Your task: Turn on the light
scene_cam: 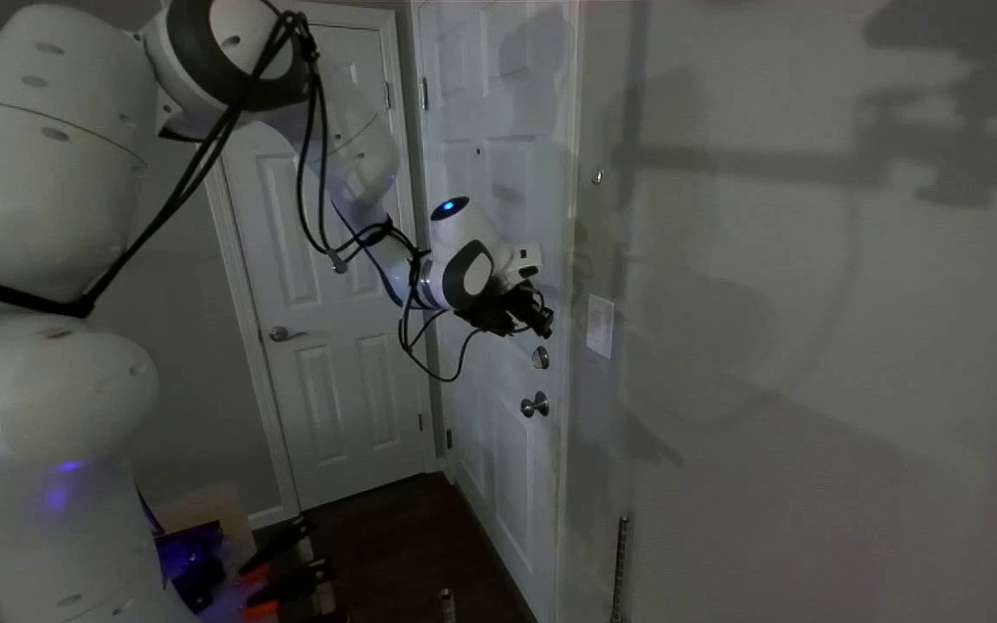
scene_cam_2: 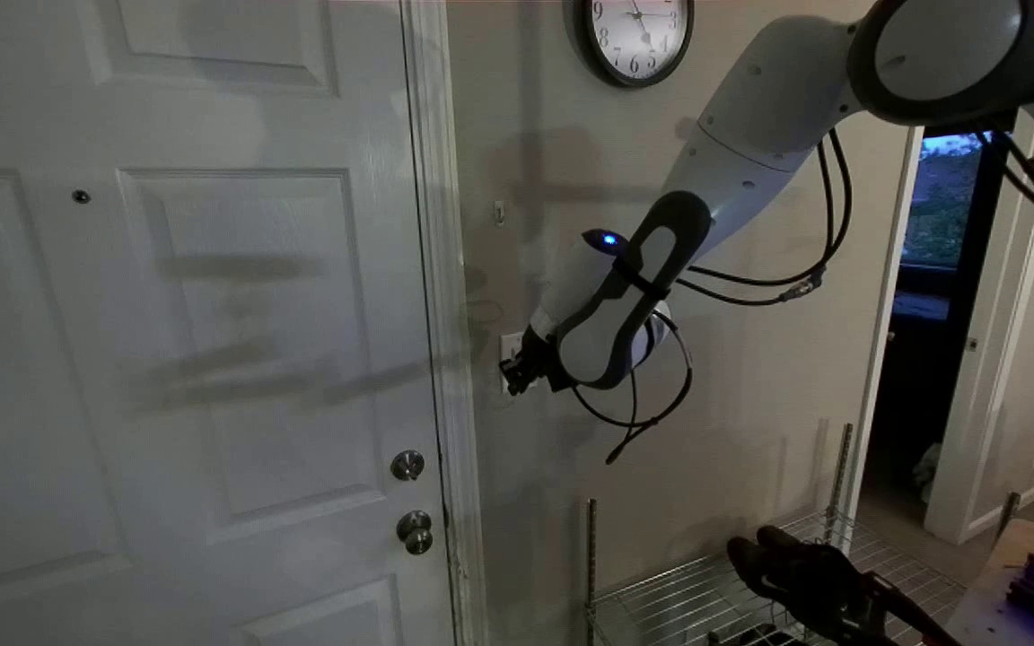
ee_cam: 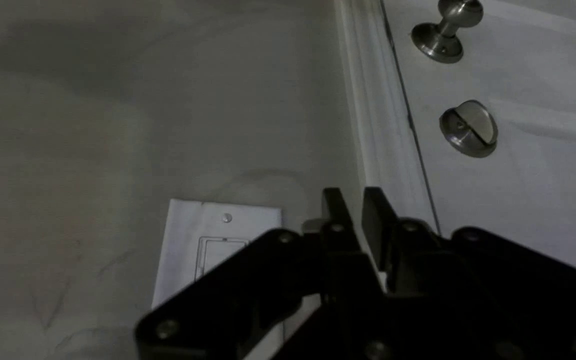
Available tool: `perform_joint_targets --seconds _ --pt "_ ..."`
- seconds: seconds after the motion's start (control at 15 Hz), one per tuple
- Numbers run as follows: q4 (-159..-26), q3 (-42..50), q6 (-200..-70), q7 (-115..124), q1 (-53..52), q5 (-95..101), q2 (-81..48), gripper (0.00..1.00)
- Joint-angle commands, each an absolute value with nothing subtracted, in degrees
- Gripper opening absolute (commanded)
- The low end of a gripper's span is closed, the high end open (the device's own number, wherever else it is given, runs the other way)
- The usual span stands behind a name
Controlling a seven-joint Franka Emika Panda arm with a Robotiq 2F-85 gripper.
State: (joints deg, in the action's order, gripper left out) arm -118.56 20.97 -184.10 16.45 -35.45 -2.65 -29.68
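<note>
The light switch is a white rectangular plate on the wall beside the door, seen in an exterior view (scene_cam: 600,326). It is partly hidden behind my gripper in an exterior view (scene_cam_2: 511,344). In the wrist view the switch plate (ee_cam: 188,240) is at the lower middle left, and my left finger linkage covers much of it. My gripper (ee_cam: 353,200) is partly open, with a narrow empty gap between its fingertips. It also shows in both exterior views (scene_cam: 543,322) (scene_cam_2: 513,376). The fingertips are to the door side of the plate and appear apart from it. No lamp is in view.
The white door has a round knob (scene_cam: 535,404) and a deadbolt (ee_cam: 469,128) close to the wall plate. A door frame (ee_cam: 368,100) stands between plate and door. A small hook (scene_cam: 597,176) is above the plate. A wire shelf (scene_cam_2: 661,588) stands below the arm.
</note>
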Motion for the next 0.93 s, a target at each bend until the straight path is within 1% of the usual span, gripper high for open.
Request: perform_joint_targets --seconds 0.0,0.07,0.13,0.27,0.8,0.87 --pt "-114.92 26.1 -183.31 19.06 -38.35 -3.86 -32.75 0.0" --pt "-114.27 27.42 -183.55 20.04 -39.03 -4.28 -33.46 0.0" --pt "-115.96 24.68 -184.1 18.05 -37.01 -2.88 -31.8 0.01" --pt "-114.79 26.26 -184.1 18.83 -37.72 -2.99 -32.86 0.01" --pt "-114.53 26.43 -184.1 19.08 -37.97 -3.04 -33.18 0.01" --pt "-113.95 27.04 -183.95 19.67 -38.32 -3.44 -33.8 0.02"
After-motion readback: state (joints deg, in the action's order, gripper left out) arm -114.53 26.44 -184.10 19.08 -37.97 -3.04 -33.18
